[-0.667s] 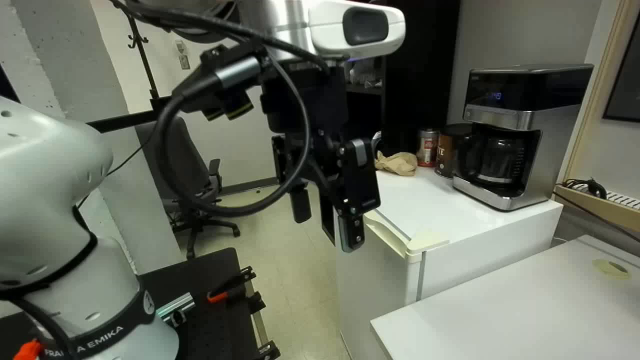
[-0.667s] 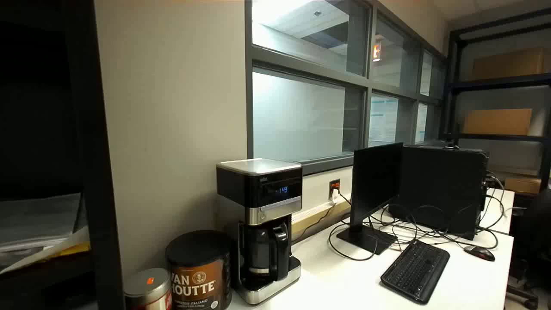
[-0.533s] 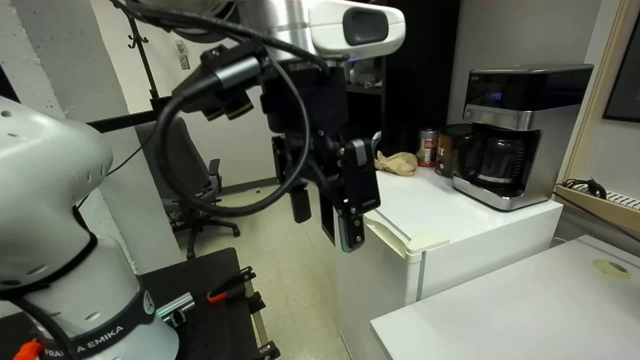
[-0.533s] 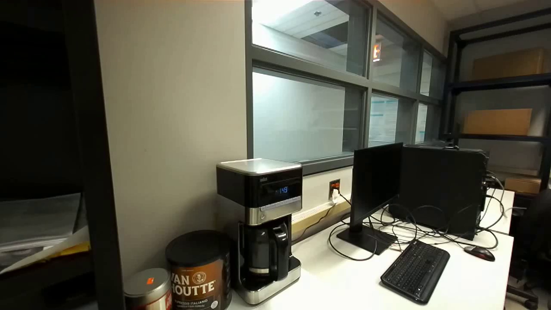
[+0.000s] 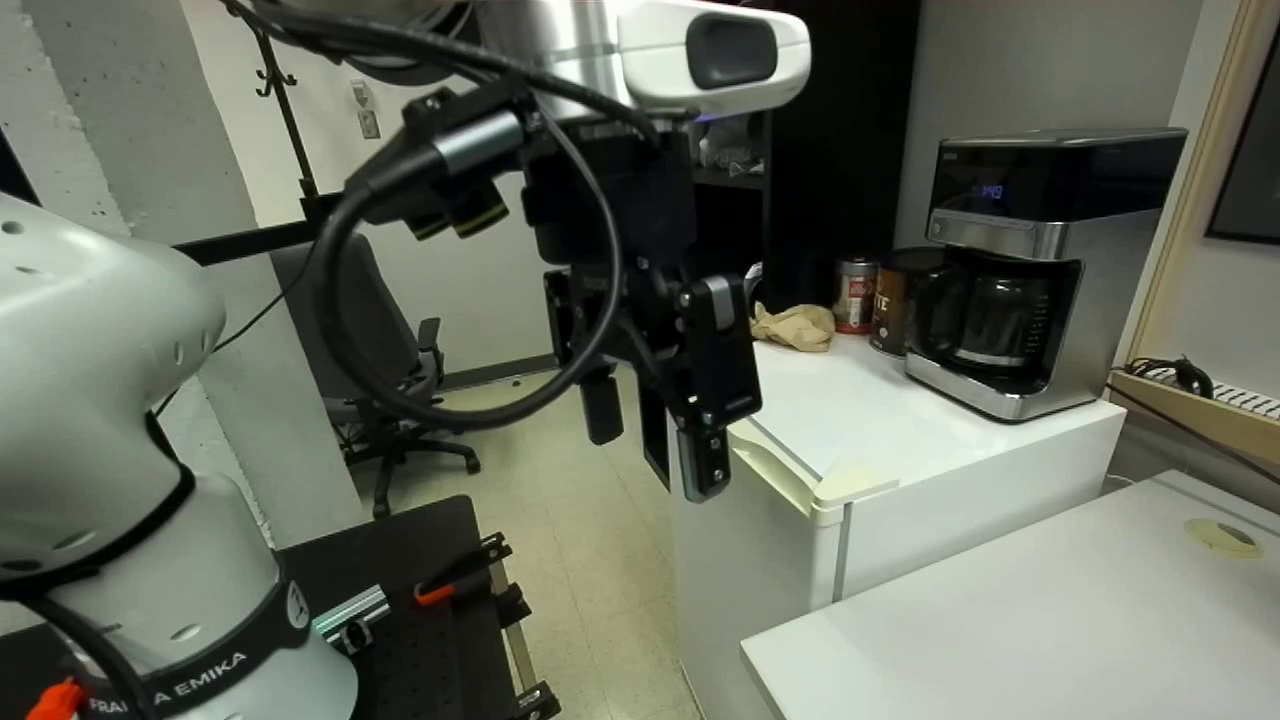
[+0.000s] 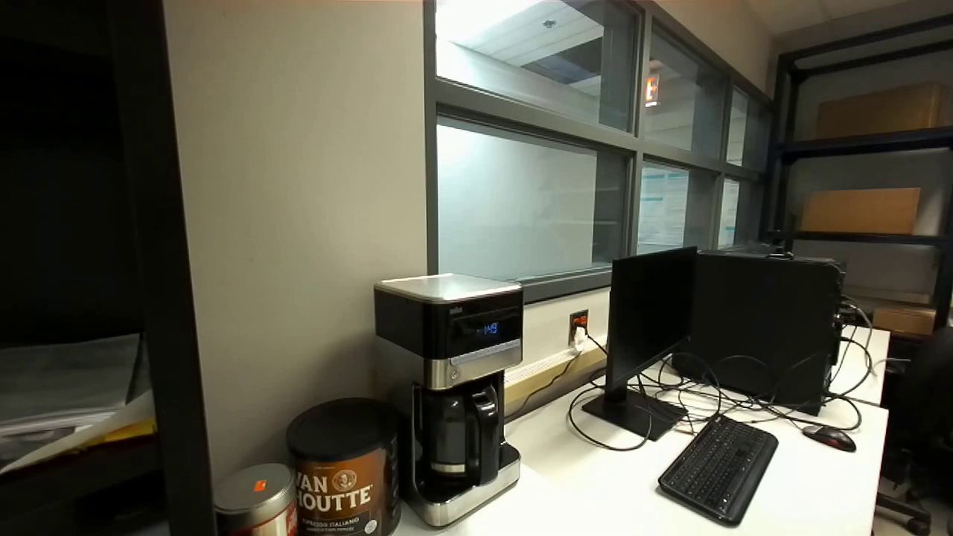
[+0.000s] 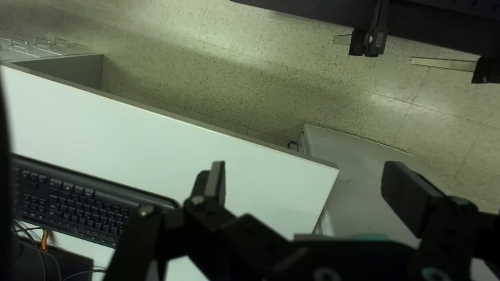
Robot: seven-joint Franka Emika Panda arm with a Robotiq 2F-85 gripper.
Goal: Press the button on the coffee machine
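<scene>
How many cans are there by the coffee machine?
2. In both exterior views, a brown can stands beside the coffee machine, with a silver can on the brown one's other side. More could be hidden behind the gripper.

White arm (image 5: 110,390), gripper (image 5: 653,445) hanging below the wrist (image 5: 660,60), pointing downward, fingers (image 7: 406,198) spread wide apart

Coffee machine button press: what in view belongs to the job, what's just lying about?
Belongs to the job:
coffee machine (which button is meant, I can't tell)
gripper, open, not touching it

Just lying about:
brown coffee tin
silver-and-red can
crumpled brown paper
keyboard
mouse
monitor
</scene>
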